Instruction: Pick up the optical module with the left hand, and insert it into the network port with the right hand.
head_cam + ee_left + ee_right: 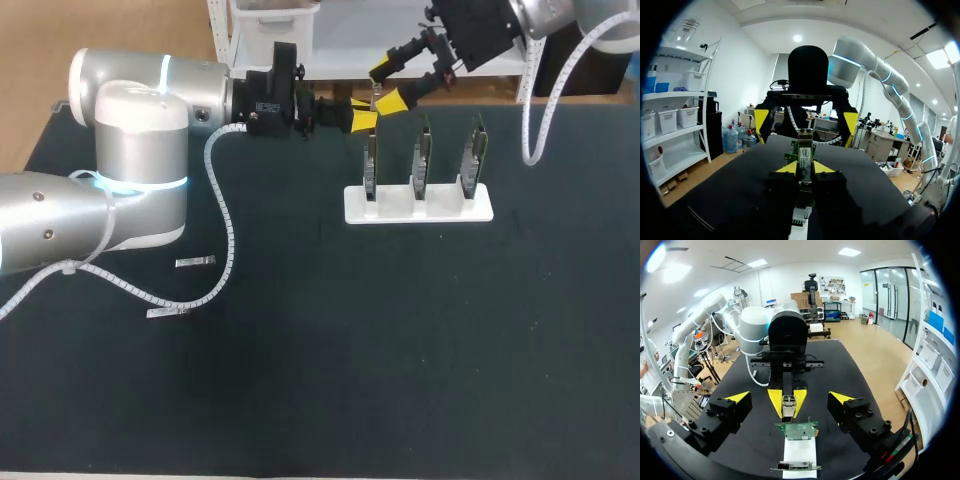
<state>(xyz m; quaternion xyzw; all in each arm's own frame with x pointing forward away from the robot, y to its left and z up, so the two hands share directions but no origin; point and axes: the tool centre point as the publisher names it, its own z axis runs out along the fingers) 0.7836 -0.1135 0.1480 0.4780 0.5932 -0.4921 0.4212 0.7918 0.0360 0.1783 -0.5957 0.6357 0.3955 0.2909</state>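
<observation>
Two yellow tips of my left claw (804, 169) are pinched narrow on the optical module (804, 147), one on each side of it, and the module sticks up above them, held upright above the table. My left arm comes in low from its own side, with a white spiral cable hanging from its wrist.

Facing it from the far edge is my right claw (390, 84), its fingers spread wide. They stand apart to either side of the module's free end and touch neither the module nor the left tips.

Just beneath the held module is the upper end of the leftmost of three green circuit boards (422, 155). All three stand upright, side by side in a white stand (418, 208) on the black table (400, 350).

Well apart, near my left arm's elbow, two small silvery pieces (195, 262) lie flat on the cloth, one nearer me than the other.
</observation>
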